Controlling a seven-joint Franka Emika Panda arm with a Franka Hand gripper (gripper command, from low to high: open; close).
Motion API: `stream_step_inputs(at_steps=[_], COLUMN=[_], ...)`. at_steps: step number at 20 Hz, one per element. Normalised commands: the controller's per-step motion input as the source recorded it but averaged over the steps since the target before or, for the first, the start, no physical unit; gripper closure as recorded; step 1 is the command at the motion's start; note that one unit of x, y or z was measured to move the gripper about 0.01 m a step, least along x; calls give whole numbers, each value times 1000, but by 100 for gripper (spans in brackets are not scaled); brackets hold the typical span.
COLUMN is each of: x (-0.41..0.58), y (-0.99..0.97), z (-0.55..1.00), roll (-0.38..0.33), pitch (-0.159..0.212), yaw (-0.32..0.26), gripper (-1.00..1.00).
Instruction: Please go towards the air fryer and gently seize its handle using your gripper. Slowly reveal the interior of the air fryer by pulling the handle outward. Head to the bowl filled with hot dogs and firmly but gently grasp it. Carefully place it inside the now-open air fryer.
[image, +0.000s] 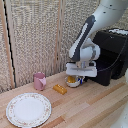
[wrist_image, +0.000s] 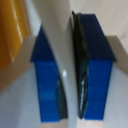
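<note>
The air fryer (image: 112, 54), a glossy black box with rounded edges, stands at the exterior view's right on the wooden table (image: 90, 107). Just beside its front the white arm bends down, and the gripper (image: 78, 76) sits over the bowl (image: 73, 82). The patterned-rim plate (image: 28, 109) lies well apart from the air fryer, toward the exterior view's left. The pink mug (image: 39, 80) stands beyond that plate. A yellow-orange block (image: 60, 89) lies between mug and bowl. The bowl is small, round and white, with yellow-orange hot dogs (image: 72, 80) inside. In the wrist view the blue fingertips (wrist_image: 49, 85) pinch the bowl's thin white rim (wrist_image: 59, 45).
</note>
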Motion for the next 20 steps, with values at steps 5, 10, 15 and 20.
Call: stream_step_inputs(at_steps=[5, 10, 15, 20], x=[127, 297, 348, 325], y=[0, -61, -243, -460], z=[891, 894, 755, 738], roll=[38, 5, -17, -10], pitch=[-23, -22, 0, 16], yaw=[-71, -108, -204, -204], gripper=[100, 100, 100, 100])
